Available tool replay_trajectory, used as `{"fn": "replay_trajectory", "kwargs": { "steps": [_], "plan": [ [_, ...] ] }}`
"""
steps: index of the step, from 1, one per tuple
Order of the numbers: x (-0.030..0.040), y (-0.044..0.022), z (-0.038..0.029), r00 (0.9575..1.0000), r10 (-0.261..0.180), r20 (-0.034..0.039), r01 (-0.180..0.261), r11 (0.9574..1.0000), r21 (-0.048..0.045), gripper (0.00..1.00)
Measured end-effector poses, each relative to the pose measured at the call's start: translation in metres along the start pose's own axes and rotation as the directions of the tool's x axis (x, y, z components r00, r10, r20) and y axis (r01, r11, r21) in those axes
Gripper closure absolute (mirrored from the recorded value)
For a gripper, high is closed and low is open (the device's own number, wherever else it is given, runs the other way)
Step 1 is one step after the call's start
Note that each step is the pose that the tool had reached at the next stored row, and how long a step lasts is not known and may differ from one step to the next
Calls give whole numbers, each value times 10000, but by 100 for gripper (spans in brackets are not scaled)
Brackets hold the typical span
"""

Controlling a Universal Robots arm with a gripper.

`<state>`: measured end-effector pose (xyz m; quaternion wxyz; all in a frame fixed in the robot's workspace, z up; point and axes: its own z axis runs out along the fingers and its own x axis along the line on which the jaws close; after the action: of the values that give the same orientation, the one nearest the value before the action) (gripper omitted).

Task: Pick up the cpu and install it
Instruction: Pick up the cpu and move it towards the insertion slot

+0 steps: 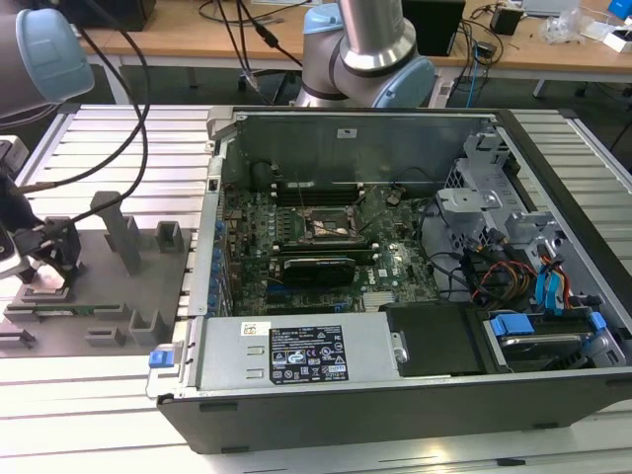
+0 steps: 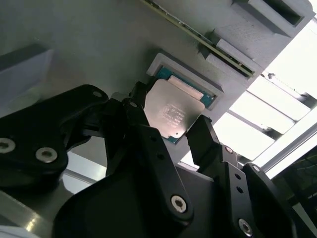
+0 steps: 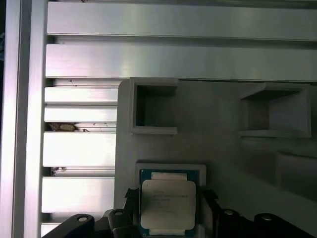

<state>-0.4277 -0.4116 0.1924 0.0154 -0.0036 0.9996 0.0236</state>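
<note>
The cpu (image 3: pixel 168 208), a thin square chip with a pale silver top plate, sits between my black fingers (image 2: pixel 140 116) in both wrist views. My gripper (image 2: pixel 171 121) is open around the cpu (image 2: pixel 171 110), one finger at each side. It rests in a shallow square nest (image 3: pixel 171 167) in the grey fixture plate (image 1: pixel 148 267). In the exterior view my gripper (image 1: pixel 44 252) is low over that plate at the exterior view's left. The open dark socket frame (image 1: pixel 334 225) lies on the motherboard inside the computer case (image 1: pixel 395 395).
Grey posts and blocks (image 1: pixel 123 237) rise from the fixture plate close to my gripper. Two square pockets (image 3: pixel 153 109) sit beyond the nest. A long black card (image 1: pixel 316 267) lies below the socket. Case walls, drive bays and cables (image 1: pixel 513 276) surround the motherboard. Ribbed aluminium table (image 1: pixel 99 415) lies around.
</note>
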Motion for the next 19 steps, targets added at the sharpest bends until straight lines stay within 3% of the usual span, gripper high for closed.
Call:
{"fn": "replay_trajectory", "kwargs": {
  "steps": [7, 19],
  "plan": [
    [2, -2, 44, 10000, 1, 1, -1, 10000, 0, 40],
    [2, -2, 50, 10000, 4, 1, -4, 10000, 0, 40]
  ]
}}
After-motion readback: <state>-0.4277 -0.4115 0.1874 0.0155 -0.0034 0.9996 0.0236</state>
